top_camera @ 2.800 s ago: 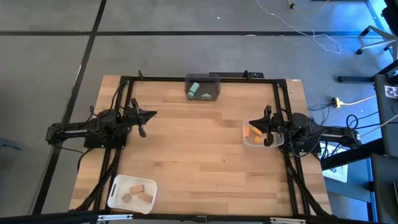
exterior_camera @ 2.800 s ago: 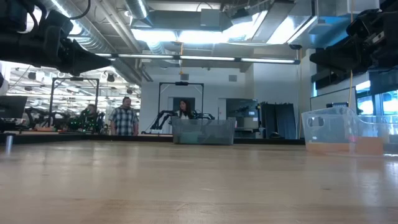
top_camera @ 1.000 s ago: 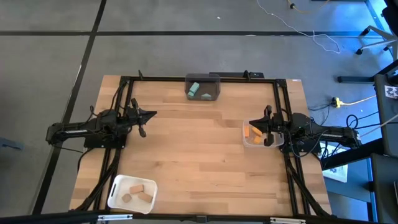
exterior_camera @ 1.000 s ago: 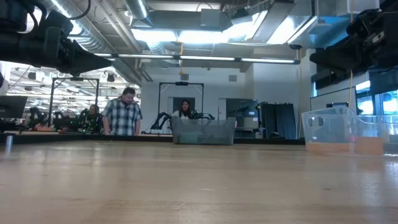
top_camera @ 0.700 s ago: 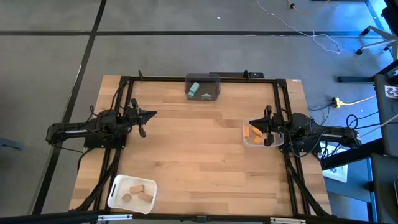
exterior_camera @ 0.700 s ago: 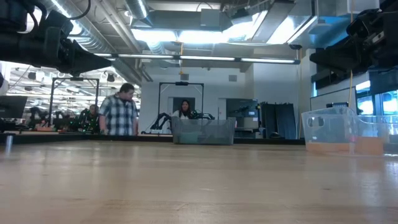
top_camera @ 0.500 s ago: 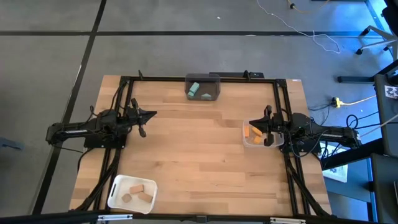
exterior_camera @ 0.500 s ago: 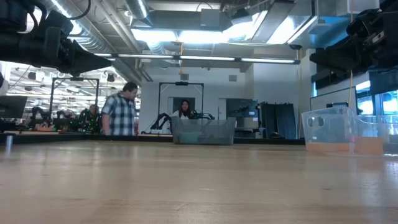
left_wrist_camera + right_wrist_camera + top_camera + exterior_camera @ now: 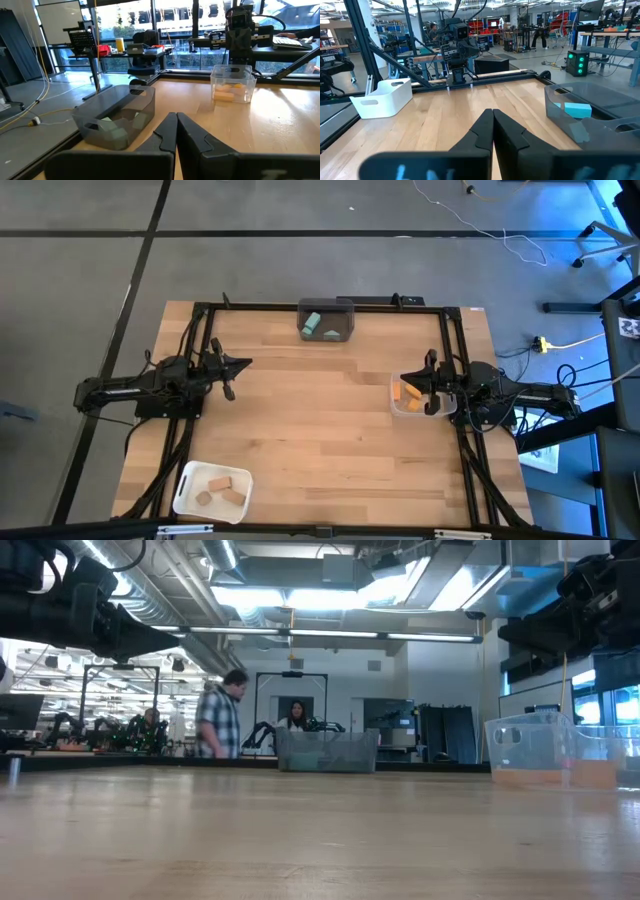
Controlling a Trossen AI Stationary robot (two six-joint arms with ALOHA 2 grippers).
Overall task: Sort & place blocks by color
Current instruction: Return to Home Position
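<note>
Left hand [image 9: 176,120], left side of table [image 9: 320,430]: fingers together, empty. Right hand [image 9: 493,117], above clear bin [image 9: 232,74] of orange blocks [image 9: 406,392] at right: fingers together, empty.

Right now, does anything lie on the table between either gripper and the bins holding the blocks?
Nothing visible does. The left gripper and right gripper are shut and empty; only bare table runs from them to the grey bin of teal blocks, the clear bin of orange blocks and the white bin of tan blocks.
</note>
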